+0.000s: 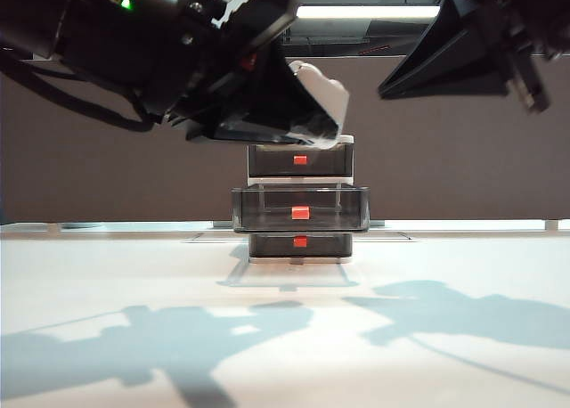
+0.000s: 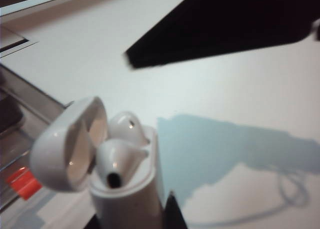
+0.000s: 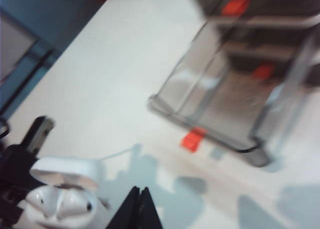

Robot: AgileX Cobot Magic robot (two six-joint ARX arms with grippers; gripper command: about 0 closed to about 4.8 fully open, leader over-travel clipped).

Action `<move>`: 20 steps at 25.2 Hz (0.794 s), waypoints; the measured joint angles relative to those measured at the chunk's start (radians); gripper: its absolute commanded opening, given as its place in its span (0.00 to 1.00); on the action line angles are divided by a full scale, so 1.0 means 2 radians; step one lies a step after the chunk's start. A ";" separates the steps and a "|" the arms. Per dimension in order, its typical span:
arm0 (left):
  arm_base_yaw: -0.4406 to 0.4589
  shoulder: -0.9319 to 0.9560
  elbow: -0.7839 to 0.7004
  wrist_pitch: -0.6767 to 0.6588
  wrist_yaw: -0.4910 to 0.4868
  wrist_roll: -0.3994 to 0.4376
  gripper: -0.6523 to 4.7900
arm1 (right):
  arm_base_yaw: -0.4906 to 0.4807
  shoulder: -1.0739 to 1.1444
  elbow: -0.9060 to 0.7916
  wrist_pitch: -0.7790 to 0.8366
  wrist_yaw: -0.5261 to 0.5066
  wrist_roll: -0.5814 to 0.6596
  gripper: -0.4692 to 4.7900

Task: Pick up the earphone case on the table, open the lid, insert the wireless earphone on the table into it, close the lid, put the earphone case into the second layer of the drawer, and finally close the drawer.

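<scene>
My left gripper (image 1: 298,114) is high over the table (image 1: 285,337), in front of the drawer (image 1: 300,194), and is shut on the white earphone case (image 2: 127,199). The lid (image 2: 67,144) stands swung open. Two white earphones (image 2: 117,161) sit in the case's wells. In the right wrist view the case (image 3: 55,204) and its open lid (image 3: 65,171) are close beside my right gripper (image 3: 139,190), which is shut and empty. The right gripper (image 1: 392,87) hangs to the right of the case. The second layer of the drawer (image 1: 300,210) is pulled out, with a red tab.
The top drawer (image 1: 300,159) and bottom drawer (image 1: 300,243) sit pushed into the white frame. Both arms cast shadows across the front of the table. A dark wall runs behind the table's back edge.
</scene>
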 measured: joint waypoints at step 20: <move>-0.028 0.000 0.000 0.008 0.000 0.013 0.11 | -0.010 0.081 0.000 0.101 -0.155 0.000 0.08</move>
